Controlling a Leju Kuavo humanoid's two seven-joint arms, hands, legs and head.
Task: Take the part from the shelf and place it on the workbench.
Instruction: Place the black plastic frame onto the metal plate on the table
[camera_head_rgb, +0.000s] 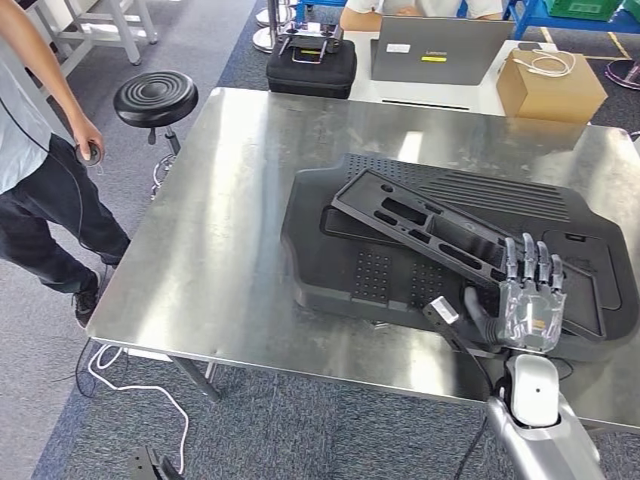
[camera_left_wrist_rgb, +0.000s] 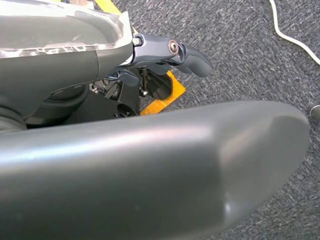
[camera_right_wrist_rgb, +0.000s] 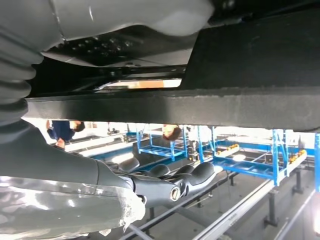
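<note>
Here the long black part lies unheld with the right hand open at its near right end, fingers over it, thumb beneath, above a larger black panel on the metal workbench. The left hand is seen with nothing in it, fingers loosely apart.

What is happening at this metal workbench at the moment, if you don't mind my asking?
The robot's right hand is open at the near edge of a long black plastic part, which lies tilted across larger black panels on the steel workbench. The left hand hangs over the carpet, holding nothing. A person stands at the table's left.
</note>
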